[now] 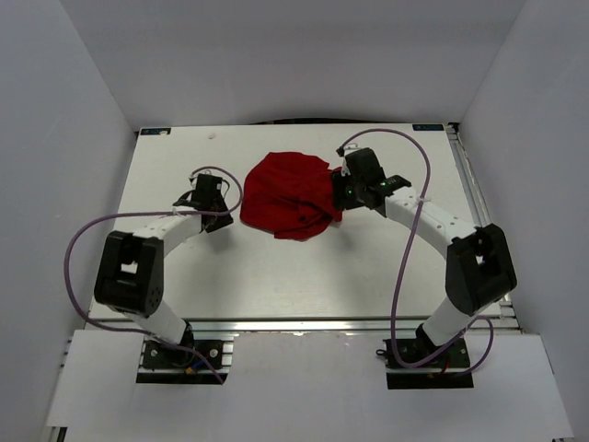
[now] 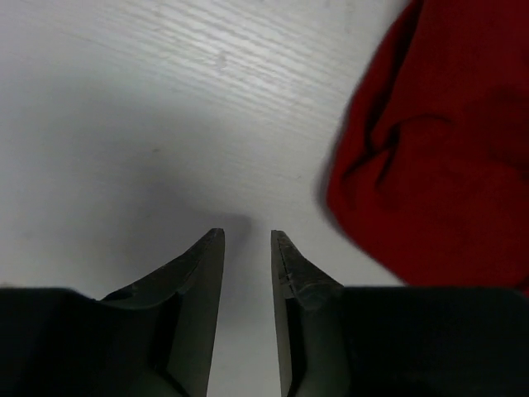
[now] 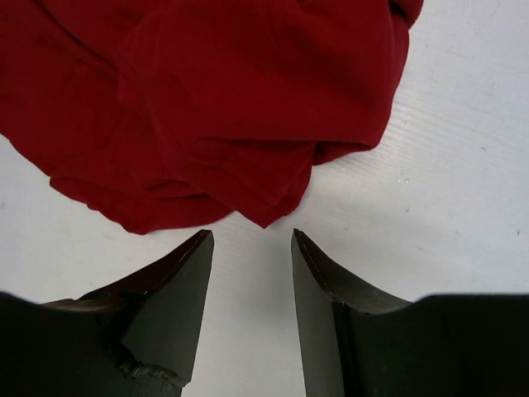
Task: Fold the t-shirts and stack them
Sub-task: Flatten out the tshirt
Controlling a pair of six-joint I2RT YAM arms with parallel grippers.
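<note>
Shirt (image 1: 287, 195) lay crumpled in a red heap toward the far middle of the table (image 1: 276, 276). You had the left gripper (image 2: 248, 237) just beside its left edge, jaws parted over the tabletop and holding nothing. You had the right gripper (image 3: 252, 236) at the shirt's right side, jaws also apart and empty, with the nearest fold just ahead of the tips.

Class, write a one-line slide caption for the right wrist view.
Right gripper, jaws apart and empty, faces the crumpled red t-shirt.
</note>
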